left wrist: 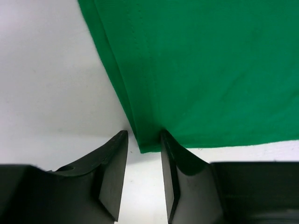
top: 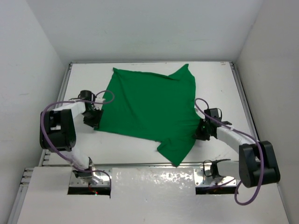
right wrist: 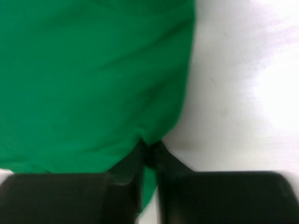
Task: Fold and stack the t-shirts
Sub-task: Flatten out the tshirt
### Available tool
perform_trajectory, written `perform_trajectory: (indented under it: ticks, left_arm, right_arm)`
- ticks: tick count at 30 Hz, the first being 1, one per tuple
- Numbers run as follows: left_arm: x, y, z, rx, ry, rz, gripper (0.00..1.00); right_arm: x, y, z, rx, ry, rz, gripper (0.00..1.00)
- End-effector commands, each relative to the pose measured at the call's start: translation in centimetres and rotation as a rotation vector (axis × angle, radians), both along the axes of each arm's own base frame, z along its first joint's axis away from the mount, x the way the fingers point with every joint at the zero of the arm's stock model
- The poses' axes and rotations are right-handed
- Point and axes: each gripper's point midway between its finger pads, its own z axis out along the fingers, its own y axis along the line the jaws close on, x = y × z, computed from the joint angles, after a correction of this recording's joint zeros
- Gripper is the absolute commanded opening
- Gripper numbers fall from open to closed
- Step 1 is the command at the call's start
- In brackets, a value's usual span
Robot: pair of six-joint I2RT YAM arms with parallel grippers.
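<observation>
A bright green t-shirt [top: 152, 109] lies spread flat across the middle of the white table. My left gripper [top: 96, 120] is at its left hem corner. In the left wrist view the jaws [left wrist: 144, 140] stand open with the green hem corner [left wrist: 148, 144] just between the tips, not pinched. My right gripper [top: 202, 132] is at the shirt's right edge. In the right wrist view its jaws [right wrist: 149, 149] are shut on a fold of the green cloth [right wrist: 93, 79], with a strip of cloth showing between the fingers.
White walls enclose the table [top: 219, 84] on the left, back and right. A metal rail [top: 140, 164] runs along the near edge by the arm bases. A sleeve of the shirt [top: 176, 149] reaches toward that rail.
</observation>
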Motion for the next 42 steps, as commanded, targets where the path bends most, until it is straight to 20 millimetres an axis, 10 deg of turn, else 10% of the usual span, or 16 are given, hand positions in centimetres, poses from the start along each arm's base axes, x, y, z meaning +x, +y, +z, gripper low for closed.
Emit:
perform_trajectory:
  ticks: [1, 6, 15, 17, 21, 27, 36, 42]
  left_arm:
    - [-1.4, 0.5, -0.4, 0.024, -0.011, -0.083, 0.31]
    - [1.2, 0.1, 4.8, 0.046, -0.209, -0.258, 0.33]
    - [-2.7, -2.4, 7.3, 0.070, -0.192, -0.775, 0.54]
    - [-2.5, -3.4, 7.0, 0.137, -0.216, -0.909, 0.58]
    - [-3.4, -6.3, 5.6, 0.121, -0.210, -1.055, 0.60]
    - [-4.9, -5.4, 2.7, 0.175, -0.151, -1.157, 0.63]
    - [-2.1, -6.3, 1.4, 0.206, -0.272, -1.118, 0.66]
    - [-1.9, -6.7, 0.7, 0.216, -0.308, -1.121, 0.65]
  right_arm:
    - [1.1, 0.5, -0.7, 0.018, -0.017, -0.017, 0.07]
    - [0.2, -2.0, -0.7, -0.078, 0.052, -0.011, 0.00]
    - [3.0, -6.7, 1.8, -0.164, 0.100, 0.057, 0.07]
    - [3.9, -6.4, 2.7, -0.144, 0.100, 0.085, 0.44]
    - [2.6, -6.3, 3.1, -0.142, 0.108, 0.070, 0.70]
    - [0.4, -5.1, 5.4, -0.138, 0.054, 0.042, 0.72]
    - [-6.1, -0.7, 1.2, -0.093, 0.144, 0.010, 0.69]
    - [-6.7, 0.3, -0.2, -0.044, 0.149, 0.007, 0.68]
